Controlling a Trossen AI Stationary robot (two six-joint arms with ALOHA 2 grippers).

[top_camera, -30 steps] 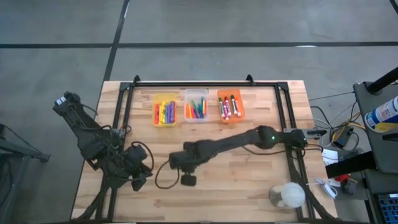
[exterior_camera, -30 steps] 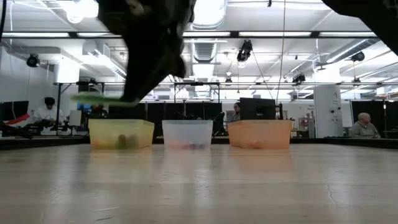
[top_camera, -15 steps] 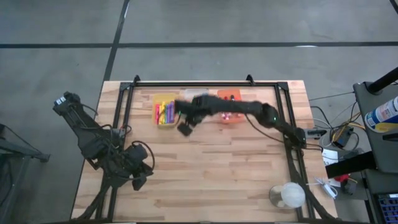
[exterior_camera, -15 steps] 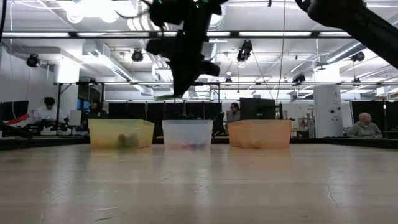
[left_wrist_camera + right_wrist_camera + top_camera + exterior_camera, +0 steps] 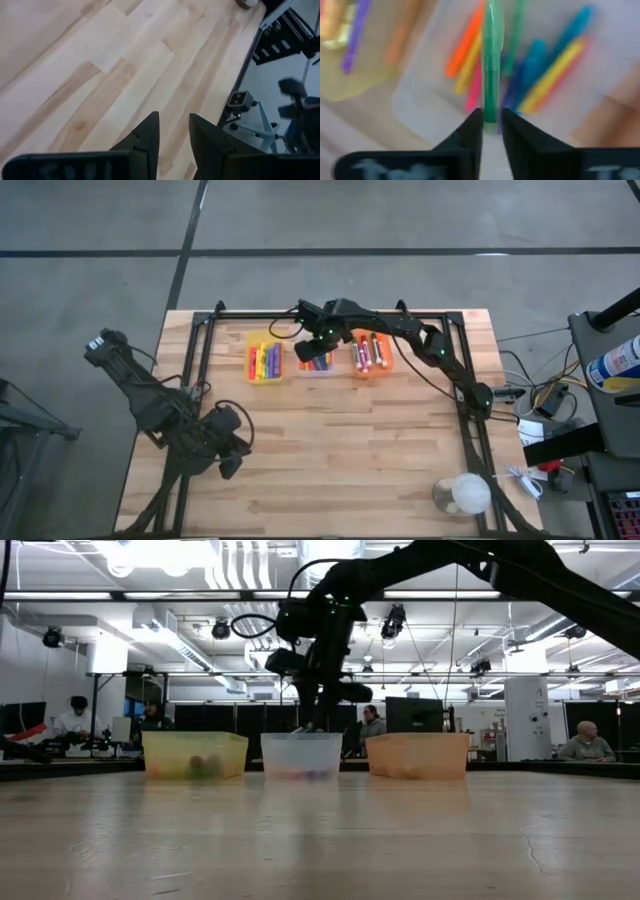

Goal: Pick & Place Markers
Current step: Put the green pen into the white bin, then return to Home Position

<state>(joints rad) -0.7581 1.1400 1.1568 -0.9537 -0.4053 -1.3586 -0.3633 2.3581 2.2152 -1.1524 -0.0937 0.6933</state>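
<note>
Overhead, the right gripper [image 5: 312, 352] is held above the clear plastic bin [image 5: 314, 372], the middle of three small bins along the far edge of the light wooden table [image 5: 340, 450]. A slim green marker [image 5: 490, 60] is seen between its dark fingers [image 5: 470, 131], which are opening to let go of the marker's near end, over the mixed orange, yellow, pink and blue markers [image 5: 540, 75] lying in that bin. More markers are kept in the yellow plastic bin [image 5: 264, 378] to the left and the orange plastic bin [image 5: 370, 372] to the right. The left gripper [image 5: 172, 135] is parked high over bare wood at the near left, its fingers slightly apart with nothing between them.
</note>
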